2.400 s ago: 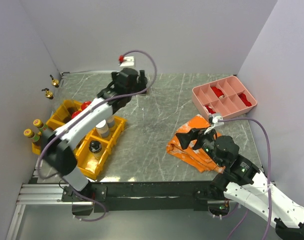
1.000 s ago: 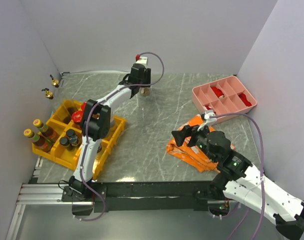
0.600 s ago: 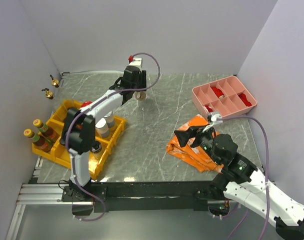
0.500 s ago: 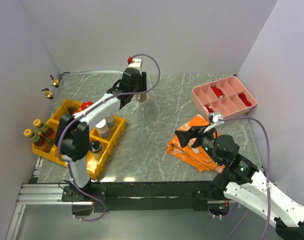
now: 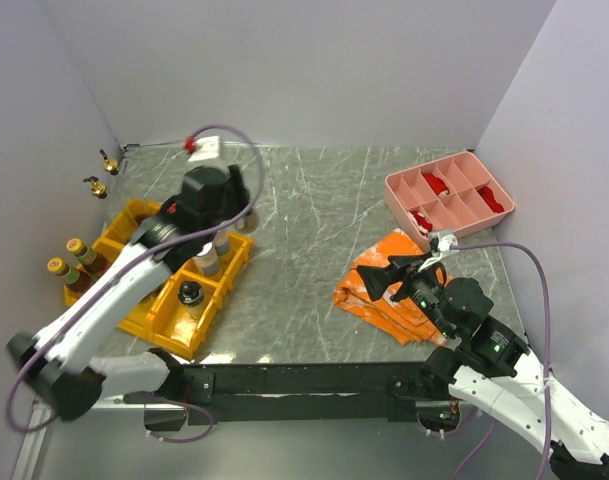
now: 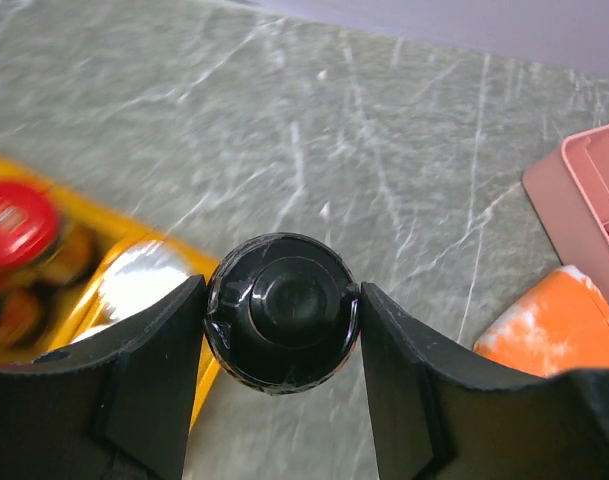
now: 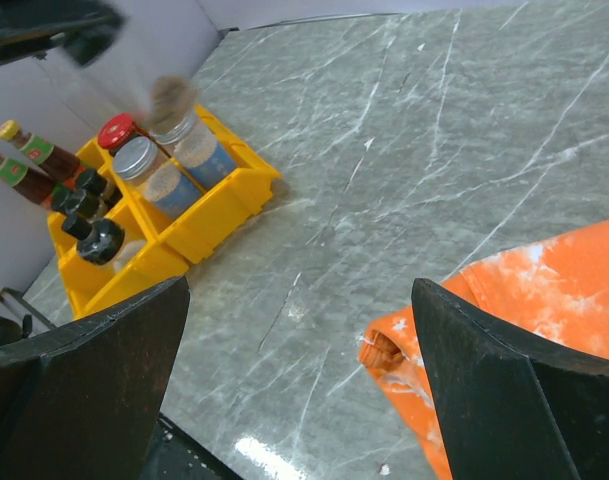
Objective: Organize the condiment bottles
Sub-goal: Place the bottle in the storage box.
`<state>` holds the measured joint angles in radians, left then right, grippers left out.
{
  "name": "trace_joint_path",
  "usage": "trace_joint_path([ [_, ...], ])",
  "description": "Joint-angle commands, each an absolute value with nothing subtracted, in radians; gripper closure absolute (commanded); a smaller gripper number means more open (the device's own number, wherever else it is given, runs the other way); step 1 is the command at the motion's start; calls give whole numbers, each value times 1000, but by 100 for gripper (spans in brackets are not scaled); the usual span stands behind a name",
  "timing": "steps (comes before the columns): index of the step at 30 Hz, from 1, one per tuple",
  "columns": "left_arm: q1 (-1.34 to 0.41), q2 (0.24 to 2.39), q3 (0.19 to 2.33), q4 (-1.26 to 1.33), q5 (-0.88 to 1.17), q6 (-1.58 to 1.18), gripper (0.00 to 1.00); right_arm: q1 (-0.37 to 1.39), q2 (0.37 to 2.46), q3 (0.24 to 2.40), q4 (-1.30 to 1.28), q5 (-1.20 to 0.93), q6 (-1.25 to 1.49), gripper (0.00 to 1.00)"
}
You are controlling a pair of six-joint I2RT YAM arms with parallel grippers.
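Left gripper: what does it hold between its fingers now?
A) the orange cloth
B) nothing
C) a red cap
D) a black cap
D: in the left wrist view a round black cap sits in the left gripper, with a finger touching it on each side.

Plain pale lavender walls (image 5: 284,70) enclose a grey marble-patterned table (image 5: 304,290) veined with white.
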<state>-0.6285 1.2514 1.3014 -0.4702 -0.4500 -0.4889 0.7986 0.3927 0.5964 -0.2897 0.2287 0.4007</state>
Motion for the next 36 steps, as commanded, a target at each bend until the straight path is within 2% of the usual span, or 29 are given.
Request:
trace_joint_path([
  [1, -626, 1025, 1260, -702, -557, -606, 99, 798, 368, 611, -287, 201, 408, 0],
  [8, -627, 847, 1276, -975, -597, -673, 99, 798, 376, 601, -273, 167, 411, 0],
  [14, -627, 833, 1328, -1289, -782, -944, 99, 798, 387, 601, -259, 166, 407, 0],
  [17, -626, 822, 1313, -1365, -802, -1054, 99, 798, 394, 603, -264, 169, 403, 0],
  [25, -626, 701, 1195, -1370, -868, -1187, 99, 796, 400, 600, -261, 175, 396, 0],
  [36, -595, 724, 1151, -1371, -925, -1190, 99, 798, 391, 601, -268, 187, 394, 0],
])
